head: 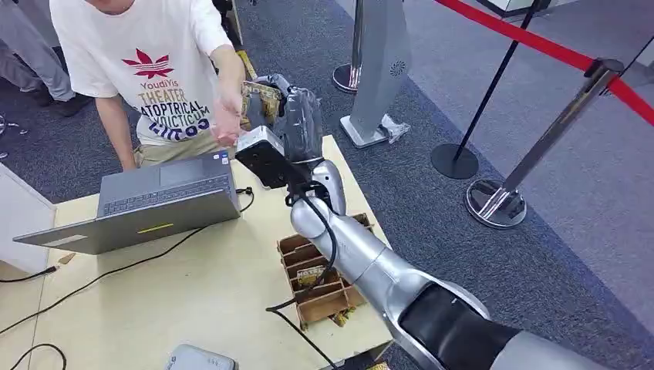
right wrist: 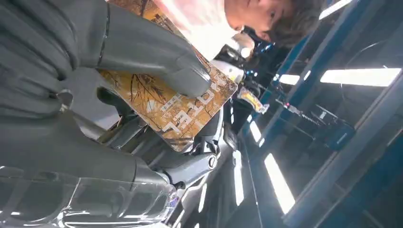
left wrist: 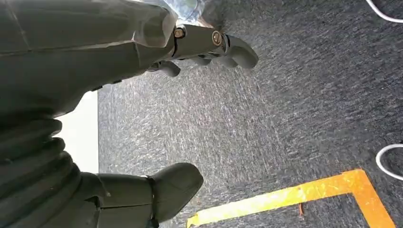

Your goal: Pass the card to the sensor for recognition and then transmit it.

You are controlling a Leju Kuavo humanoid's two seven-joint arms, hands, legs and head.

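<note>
With the right hand (head: 297,116) pinching the card (right wrist: 176,102) beyond the laptop (head: 146,204), loosen only once the person's hand (head: 225,123) grips it, the left hand (left wrist: 157,118) hanging slack with fingers apart

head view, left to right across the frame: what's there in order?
laptop → person's hand → card held by the right robot hand → grey kiosk stand → black-base stanchion → chrome-base stanchion
</note>
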